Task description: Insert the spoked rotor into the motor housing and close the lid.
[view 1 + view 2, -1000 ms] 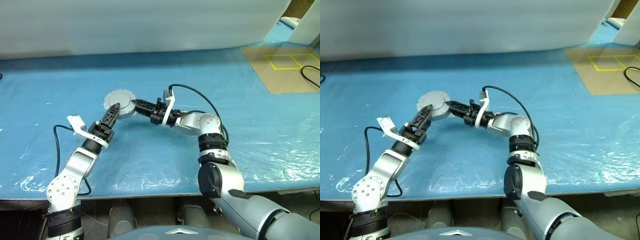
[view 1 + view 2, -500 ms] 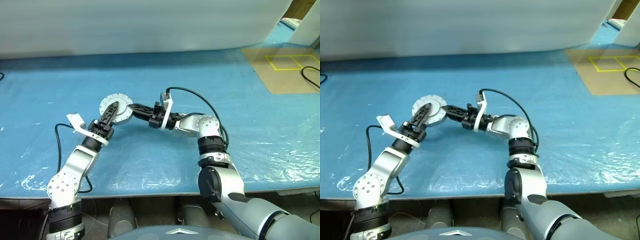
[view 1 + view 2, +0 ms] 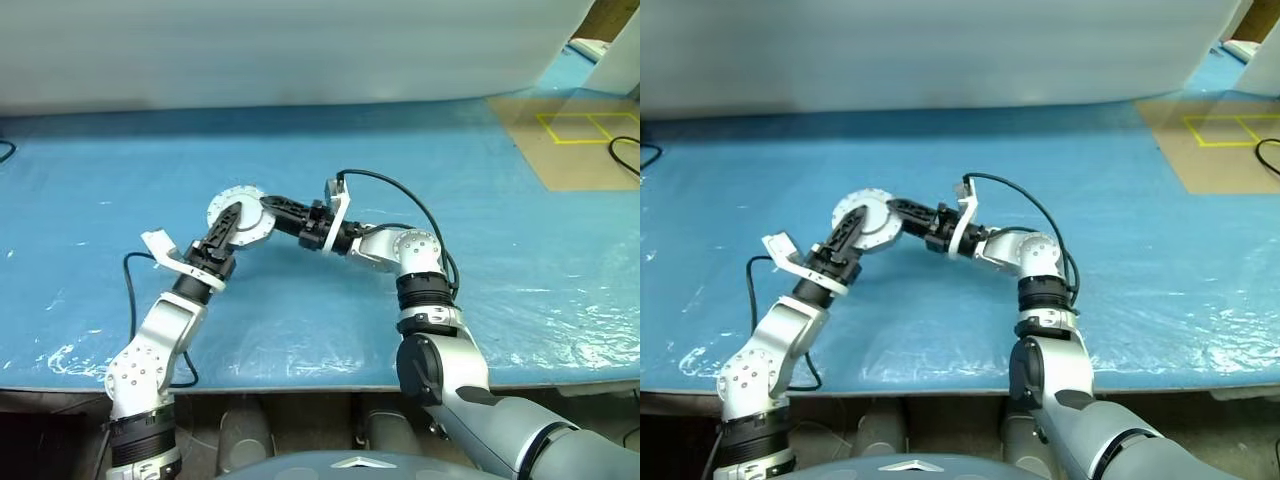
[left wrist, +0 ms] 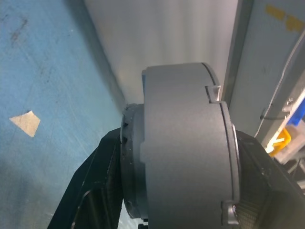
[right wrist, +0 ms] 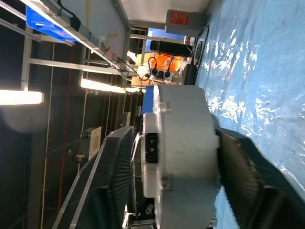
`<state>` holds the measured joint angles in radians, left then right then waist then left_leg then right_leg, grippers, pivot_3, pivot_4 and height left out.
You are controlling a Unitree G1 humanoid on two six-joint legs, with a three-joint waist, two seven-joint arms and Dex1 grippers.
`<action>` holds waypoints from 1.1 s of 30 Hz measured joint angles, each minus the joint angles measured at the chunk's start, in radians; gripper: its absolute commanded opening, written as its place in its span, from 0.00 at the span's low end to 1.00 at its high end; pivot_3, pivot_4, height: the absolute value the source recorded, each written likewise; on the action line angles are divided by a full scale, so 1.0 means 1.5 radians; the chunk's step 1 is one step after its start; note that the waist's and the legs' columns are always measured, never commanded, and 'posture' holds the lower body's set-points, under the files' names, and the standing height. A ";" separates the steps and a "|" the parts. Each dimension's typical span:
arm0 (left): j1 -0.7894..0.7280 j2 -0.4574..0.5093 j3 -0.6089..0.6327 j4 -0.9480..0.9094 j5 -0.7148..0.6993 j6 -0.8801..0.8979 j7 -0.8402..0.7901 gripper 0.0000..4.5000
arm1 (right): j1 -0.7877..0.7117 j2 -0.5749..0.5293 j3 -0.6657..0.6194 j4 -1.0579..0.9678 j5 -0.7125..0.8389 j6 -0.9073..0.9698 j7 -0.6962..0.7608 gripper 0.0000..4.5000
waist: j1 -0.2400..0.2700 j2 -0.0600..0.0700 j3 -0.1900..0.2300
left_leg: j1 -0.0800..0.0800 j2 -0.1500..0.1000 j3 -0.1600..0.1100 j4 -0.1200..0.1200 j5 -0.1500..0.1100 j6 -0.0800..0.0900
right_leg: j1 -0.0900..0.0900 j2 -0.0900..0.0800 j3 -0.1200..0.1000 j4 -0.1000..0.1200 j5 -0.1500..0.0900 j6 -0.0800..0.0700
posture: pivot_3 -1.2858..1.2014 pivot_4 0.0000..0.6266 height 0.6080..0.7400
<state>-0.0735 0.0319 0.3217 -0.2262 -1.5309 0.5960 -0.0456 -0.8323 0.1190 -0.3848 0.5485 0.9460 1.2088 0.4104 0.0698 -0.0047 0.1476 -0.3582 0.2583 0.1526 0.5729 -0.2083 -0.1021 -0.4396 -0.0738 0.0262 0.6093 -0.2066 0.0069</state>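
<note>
The left pincer (image 3: 234,216) is clamped across the motor housing (image 3: 255,228), holding it roughly flat above the bench (image 3: 500,250). The right pincer (image 3: 270,206) straddles the same housing; whether it grips cannot be told. This looks like a hand-to-hand regrasp, and next one pincer should let go cleanly. A second ago the housing's face looked plain; now rim studs show, so it has turned.

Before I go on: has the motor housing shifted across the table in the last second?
No. The motor housing sits the same way off the table's far edge as a second ago, with no drift to either side.
</note>
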 measured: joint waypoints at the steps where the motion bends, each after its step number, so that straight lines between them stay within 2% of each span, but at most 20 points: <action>1: -0.001 -0.008 0.002 0.011 0.000 -0.009 0.007 0.60 | 0.000 0.000 0.001 0.005 0.000 -0.003 -0.003 0.74 | 0.000 0.000 0.000 | 0.000 0.000 0.000 0.000 0.000 0.000 | 0.000 0.000 0.000 0.000 0.000 0.000 | 0.52 0.24 1.00; 8: -0.005 -0.024 0.012 0.020 0.025 -0.053 0.012 0.60 | 0.000 0.000 -0.004 0.023 0.004 -0.020 -0.016 0.74 | 0.000 0.000 0.000 | 0.000 0.000 0.000 0.000 0.000 0.000 | 0.000 0.000 0.000 0.000 0.000 0.000 | 0.52 0.24 1.00; 17: -0.035 -0.021 0.055 0.074 0.158 -0.157 0.010 0.60 | 0.000 0.000 -0.006 0.024 0.021 -0.048 -0.014 0.74 | 0.000 -0.001 0.000 | 0.000 0.000 0.000 0.001 0.000 0.000 | 0.000 0.000 0.000 0.001 0.000 0.001 | 0.52 0.24 1.00; 24: -0.094 0.012 0.081 0.187 0.260 -0.220 -0.040 0.60 | 0.000 0.000 0.032 0.016 0.012 -0.077 0.007 0.74 | -0.001 -0.002 0.000 | 0.000 0.000 -0.001 0.002 0.000 0.000 | 0.000 0.000 0.000 0.001 0.000 0.001 | 0.52 0.24 1.00; 33: -0.169 0.034 0.134 0.327 0.344 -0.299 -0.085 0.60 | 0.000 -0.001 0.058 -0.006 0.012 -0.078 0.026 0.74 | 0.001 -0.004 0.000 | -0.001 0.000 -0.001 0.002 0.000 0.000 | 0.000 0.000 -0.001 0.001 0.001 0.001 | 0.52 0.24 1.00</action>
<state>-0.3276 0.0834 0.5224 0.2639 -1.0151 0.1475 -0.1728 -0.8323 0.1181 -0.2983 0.5391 0.9634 1.0924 0.4491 0.0708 -0.0109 0.1477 -0.3594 0.2583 0.1505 0.5758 -0.2082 -0.1020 -0.4391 -0.0738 0.0253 0.6107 -0.2056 0.0083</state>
